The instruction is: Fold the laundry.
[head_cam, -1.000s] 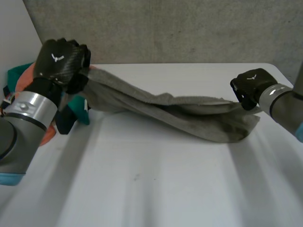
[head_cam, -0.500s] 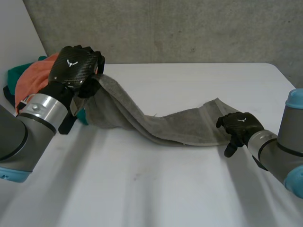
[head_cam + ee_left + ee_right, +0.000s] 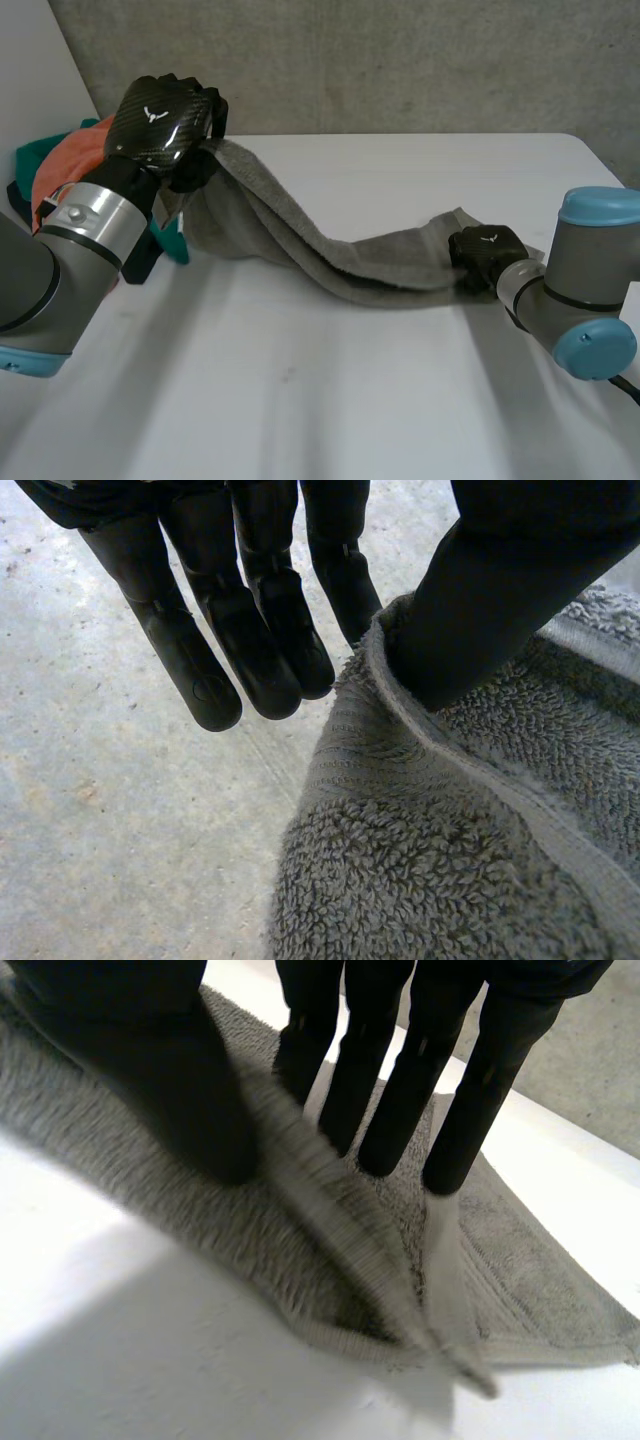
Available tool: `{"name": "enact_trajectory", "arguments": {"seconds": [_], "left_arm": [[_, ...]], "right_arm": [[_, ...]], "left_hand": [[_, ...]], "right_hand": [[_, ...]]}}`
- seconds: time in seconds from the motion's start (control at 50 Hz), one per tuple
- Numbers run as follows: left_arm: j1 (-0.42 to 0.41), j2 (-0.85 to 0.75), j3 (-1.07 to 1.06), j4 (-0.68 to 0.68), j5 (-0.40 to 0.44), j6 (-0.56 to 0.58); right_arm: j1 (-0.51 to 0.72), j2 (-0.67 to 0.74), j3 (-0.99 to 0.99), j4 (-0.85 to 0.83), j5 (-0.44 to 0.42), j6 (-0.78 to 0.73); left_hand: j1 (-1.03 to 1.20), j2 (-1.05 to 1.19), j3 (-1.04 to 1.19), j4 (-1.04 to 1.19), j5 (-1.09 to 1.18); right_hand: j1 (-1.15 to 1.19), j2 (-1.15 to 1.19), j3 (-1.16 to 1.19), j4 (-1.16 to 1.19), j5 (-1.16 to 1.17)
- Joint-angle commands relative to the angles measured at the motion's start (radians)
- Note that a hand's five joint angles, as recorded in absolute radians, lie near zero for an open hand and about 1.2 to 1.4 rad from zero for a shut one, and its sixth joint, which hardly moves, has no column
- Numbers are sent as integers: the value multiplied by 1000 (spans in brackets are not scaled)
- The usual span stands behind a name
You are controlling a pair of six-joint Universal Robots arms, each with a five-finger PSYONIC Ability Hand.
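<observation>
Towel [image 3: 300, 240], grey, stretches between your two hands. The left hand [image 3: 160, 115] is raised off the desk [image 3: 330, 400] and pinches one end's hem between thumb [image 3: 490, 600] and fingers [image 3: 260, 630]. The right hand [image 3: 485, 248] sits low on the desk, partly open, with a loose fold at the other end between thumb [image 3: 180, 1090] and fingers [image 3: 385, 1090]. Coloured clothes [image 3: 60, 170] lie beside the left wrist.

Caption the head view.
Left hand holds one end of grey terry towel raised; right hand is partly open at the other on white table.

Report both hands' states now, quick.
Left hand: shut on one end of the grey towel, held above the table.
Right hand: partly open at the towel's other end, a loose fold between thumb and fingers.
</observation>
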Motion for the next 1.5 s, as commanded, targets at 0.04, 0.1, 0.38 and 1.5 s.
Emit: {"name": "enact_trajectory", "arguments": {"seconds": [0.04,0.1,0.38,1.5], "left_arm": [[7,3,7,-10,-4,0],[10,11,10,-33,-4,0],[60,141,24,-334,8,12],[71,-373,187,5,-108,135]], "right_arm": [[-7,-23,-44,18,2,-5],[-12,-84,-56,71,-3,-9],[-127,-630,-272,571,0,-459],[-46,-130,-190,73,134,-236]], "left_hand": [[272,199,203,196,258],[272,199,203,196,258],[272,199,203,196,258],[272,199,203,196,258]], "right_hand": [[337,327,336,335,355],[337,327,336,335,355],[337,327,336,335,355],[337,327,336,335,355]]}}
